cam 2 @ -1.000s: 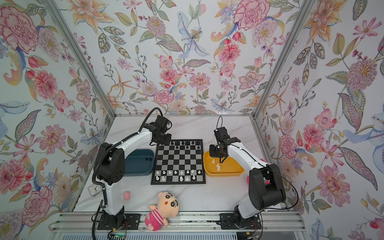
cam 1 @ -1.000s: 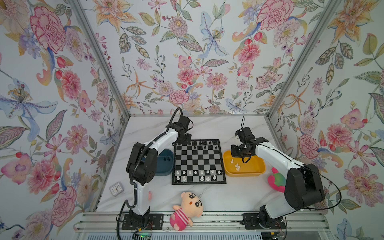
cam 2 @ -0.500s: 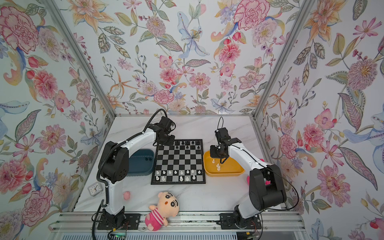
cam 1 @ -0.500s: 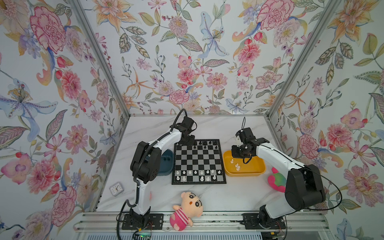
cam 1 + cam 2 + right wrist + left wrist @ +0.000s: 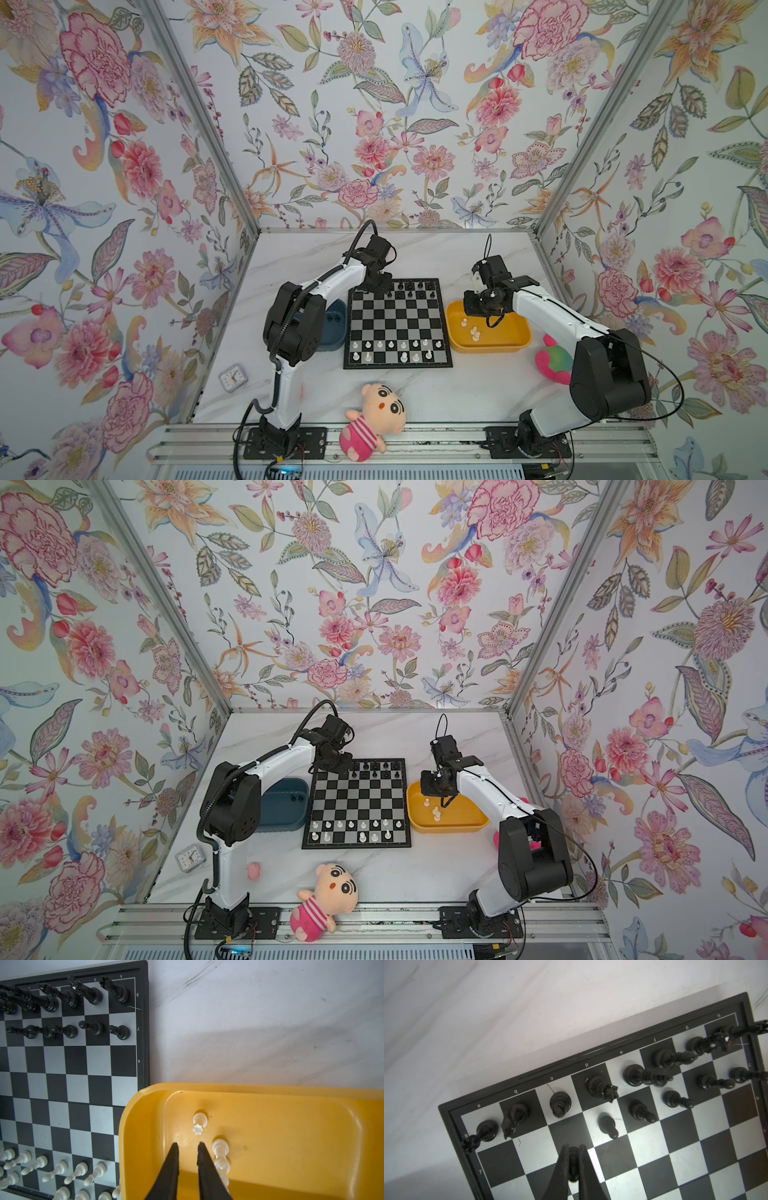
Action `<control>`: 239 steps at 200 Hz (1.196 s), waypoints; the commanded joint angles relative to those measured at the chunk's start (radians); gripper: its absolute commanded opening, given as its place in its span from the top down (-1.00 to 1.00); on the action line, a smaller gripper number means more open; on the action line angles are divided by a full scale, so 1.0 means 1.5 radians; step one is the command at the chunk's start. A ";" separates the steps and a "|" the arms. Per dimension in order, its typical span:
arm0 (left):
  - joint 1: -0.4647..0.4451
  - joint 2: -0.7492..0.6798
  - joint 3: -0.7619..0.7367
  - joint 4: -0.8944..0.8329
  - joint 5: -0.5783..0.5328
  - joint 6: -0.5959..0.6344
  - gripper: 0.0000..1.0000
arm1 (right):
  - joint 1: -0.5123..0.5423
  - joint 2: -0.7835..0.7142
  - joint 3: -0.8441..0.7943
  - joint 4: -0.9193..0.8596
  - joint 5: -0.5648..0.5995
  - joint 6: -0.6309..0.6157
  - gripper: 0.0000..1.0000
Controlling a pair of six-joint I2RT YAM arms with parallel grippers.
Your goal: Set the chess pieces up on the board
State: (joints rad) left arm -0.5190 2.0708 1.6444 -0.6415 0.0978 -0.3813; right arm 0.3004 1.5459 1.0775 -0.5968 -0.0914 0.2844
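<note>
Black plastic pawn (image 5: 573, 1167) pinched in the left hand (image 5: 573, 1146) above the black-and-silver checked board (image 5: 643, 1142), near the pawn row's (image 5: 608, 1126) empty end: lower straight, centre the square, then release. Right hand (image 5: 188, 1144) hangs parted, empty, over the yellow tray (image 5: 270, 1087).

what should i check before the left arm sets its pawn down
1. left gripper shut on the black pawn: ok
2. row seven squares beside the placed pawns free on the board: ok
3. pawn's height above the board: cannot tell
4. right gripper open over the yellow tray, off the board: ok
5. all white pieces on the board: not ok, some sit in the tray
</note>
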 commanded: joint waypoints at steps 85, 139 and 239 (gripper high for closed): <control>-0.020 -0.050 -0.090 0.070 -0.013 -0.006 1.00 | -0.003 -0.019 -0.010 0.000 -0.006 0.008 0.61; -0.019 -0.057 -0.101 0.088 -0.024 -0.007 1.00 | -0.004 -0.019 -0.008 0.000 -0.007 0.007 0.61; -0.020 -0.057 -0.117 0.120 -0.034 -0.011 1.00 | -0.004 -0.016 -0.007 0.000 -0.009 0.009 0.61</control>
State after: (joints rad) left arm -0.5373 2.0193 1.4902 -0.4847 0.0711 -0.3824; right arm 0.3004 1.5406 1.0767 -0.5968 -0.0982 0.2844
